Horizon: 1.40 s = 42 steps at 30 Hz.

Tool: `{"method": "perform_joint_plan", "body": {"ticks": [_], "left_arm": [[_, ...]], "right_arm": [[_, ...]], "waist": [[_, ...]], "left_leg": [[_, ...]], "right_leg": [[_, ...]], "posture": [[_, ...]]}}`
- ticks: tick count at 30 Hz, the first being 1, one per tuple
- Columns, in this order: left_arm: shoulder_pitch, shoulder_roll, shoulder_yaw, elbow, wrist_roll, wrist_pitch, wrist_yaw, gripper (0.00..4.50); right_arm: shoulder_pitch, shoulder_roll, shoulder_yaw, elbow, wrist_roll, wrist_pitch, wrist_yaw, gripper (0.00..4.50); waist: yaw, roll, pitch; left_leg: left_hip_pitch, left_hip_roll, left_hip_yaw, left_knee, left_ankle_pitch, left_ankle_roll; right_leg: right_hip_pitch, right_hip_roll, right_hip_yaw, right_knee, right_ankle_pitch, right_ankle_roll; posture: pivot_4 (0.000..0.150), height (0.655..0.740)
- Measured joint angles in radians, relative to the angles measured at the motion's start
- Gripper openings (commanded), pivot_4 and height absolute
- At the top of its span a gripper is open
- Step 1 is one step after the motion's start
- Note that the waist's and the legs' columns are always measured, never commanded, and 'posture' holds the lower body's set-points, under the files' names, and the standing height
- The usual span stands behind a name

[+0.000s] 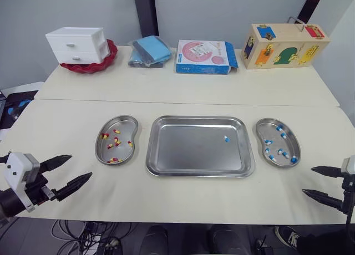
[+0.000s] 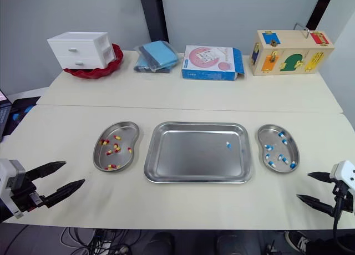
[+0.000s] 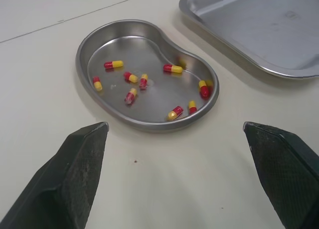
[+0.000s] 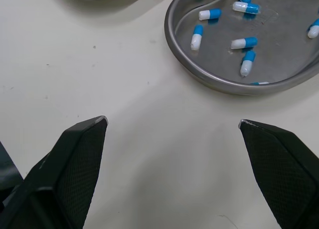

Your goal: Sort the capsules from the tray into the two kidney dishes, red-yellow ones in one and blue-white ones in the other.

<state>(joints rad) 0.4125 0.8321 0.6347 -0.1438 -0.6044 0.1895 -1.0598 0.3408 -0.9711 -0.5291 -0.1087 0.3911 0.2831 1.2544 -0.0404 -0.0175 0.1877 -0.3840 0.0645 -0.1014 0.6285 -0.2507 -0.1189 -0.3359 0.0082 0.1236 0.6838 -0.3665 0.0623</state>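
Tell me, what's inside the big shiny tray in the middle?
Inside the rectangular steel tray lies just one small blue-and-white capsule, near its right side. The rest is bare metal. Nothing covers it, so nothing is hidden.

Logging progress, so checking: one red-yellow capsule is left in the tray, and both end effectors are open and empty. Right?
No. The capsule left in the tray is blue-white, not red-yellow; the left eye view shows it. The left end effector and right end effector are indeed open and empty.
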Motion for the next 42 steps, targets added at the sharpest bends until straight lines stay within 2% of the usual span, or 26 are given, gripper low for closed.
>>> {"method": "perform_joint_plan", "body": {"ticks": [3, 6, 8, 11, 15, 17, 22, 26, 37, 42], "left_arm": [[0.002, -0.041, -0.02, -0.001, 0.014, -0.053, -0.045, 4.5], [0.021, -0.108, -0.054, -0.019, 0.019, -0.117, -0.079, 4.5], [0.026, -0.181, -0.119, -0.058, 0.023, -0.175, -0.101, 4.5], [0.03, -0.229, -0.176, -0.102, 0.034, -0.214, -0.109, 4.5], [0.046, -0.285, -0.252, -0.144, 0.037, -0.257, -0.116, 4.5], [0.024, -0.345, -0.286, -0.137, 0.037, -0.331, -0.132, 4.5], [0.015, -0.444, -0.381, -0.139, 0.035, -0.461, -0.17, 4.5], [0.022, -0.466, -0.423, -0.137, 0.028, -0.529, -0.201, 4.5], [0.037, -0.478, -0.475, -0.114, -0.006, -0.62, -0.241, 4.5], [0.047, -0.485, -0.483, -0.083, -0.022, -0.658, -0.249, 4.5]], "right_arm": [[-0.024, 0.0, 0.0, -0.125, 0.076, 0.105, -0.03, 4.47], [-0.126, 0.005, 0.034, -0.257, 0.15, 0.24, -0.127, 4.47], [-0.234, 0.013, 0.132, -0.359, 0.168, 0.338, -0.233, 4.47], [-0.345, 0.045, 0.261, -0.421, 0.171, 0.45, -0.347, 4.47], [-0.519, 0.148, 0.421, -0.417, 0.161, 0.581, -0.495, 4.47], [-0.626, 0.216, 0.504, -0.383, 0.128, 0.657, -0.586, 4.47], [-0.758, 0.336, 0.621, -0.311, 0.065, 0.761, -0.722, 4.47], [-0.789, 0.383, 0.68, -0.258, 0.006, 0.798, -0.796, 4.47], [-0.796, 0.431, 0.708, -0.21, -0.075, 0.822, -0.867, 4.47], [-0.796, 0.442, 0.718, -0.196, -0.108, 0.807, -0.872, 3.35]], "waist": [[-0.005, 0.001, 0.0], [-0.011, 0.001, 0.0], [-0.012, 0.0, -0.001], [-0.004, -0.002, -0.001], [0.003, -0.001, -0.001], [0.003, -0.001, -0.001], [0.007, -0.001, -0.001], [0.009, -0.001, -0.001], [0.007, 0.0, -0.001], [0.007, 0.0, -0.001]], "left_leg": [[0.0, 0.0, 0.0, 0.0, 0.0, 0.0], [0.0, 0.0, 0.001, 0.0, 0.0, 0.0], [-0.001, 0.0, -0.001, 0.001, 0.0, 0.0], [-0.003, 0.0, -0.002, 0.001, 0.0, 0.0], [-0.004, 0.0, -0.003, 0.001, 0.0, 0.0], [-0.004, 0.0, -0.002, 0.001, 0.0, 0.0], [-0.008, 0.0, -0.004, 0.001, 0.0, 0.0], [-0.015, 0.0, -0.006, 0.002, 0.0, 0.0], [-0.015, 0.0, -0.005, 0.003, 0.0, 0.0], [-0.015, 0.0, -0.005, 0.003, 0.0, 0.0]], "right_leg": [[0.0, 0.0, 0.0, 0.0, 0.0, 0.0], [0.0, 0.0, 0.001, -0.001, 0.001, 0.001], [0.0, 0.0, 0.0, -0.001, 0.001, 0.001], [0.0, 0.0, -0.001, -0.002, 0.001, 0.001], [-0.001, -0.001, -0.002, -0.002, 0.001, 0.001], [-0.002, 0.0, -0.002, -0.001, 0.002, 0.001], [-0.005, 0.0, -0.003, -0.001, 0.002, 0.0], [-0.013, 0.0, -0.005, 0.001, 0.002, 0.0], [-0.015, 0.0, -0.004, 0.006, 0.002, 0.0], [-0.015, 0.0, -0.004, 0.006, 0.002, 0.0]], "posture": [[0.15, 0.74], [0.15, 0.74], [0.15, 0.74], [0.15, 0.74], [0.15, 0.74], [0.15, 0.74], [0.15, 0.74], [0.15, 0.74], [0.15, 0.74], [0.15, 0.74]]}}
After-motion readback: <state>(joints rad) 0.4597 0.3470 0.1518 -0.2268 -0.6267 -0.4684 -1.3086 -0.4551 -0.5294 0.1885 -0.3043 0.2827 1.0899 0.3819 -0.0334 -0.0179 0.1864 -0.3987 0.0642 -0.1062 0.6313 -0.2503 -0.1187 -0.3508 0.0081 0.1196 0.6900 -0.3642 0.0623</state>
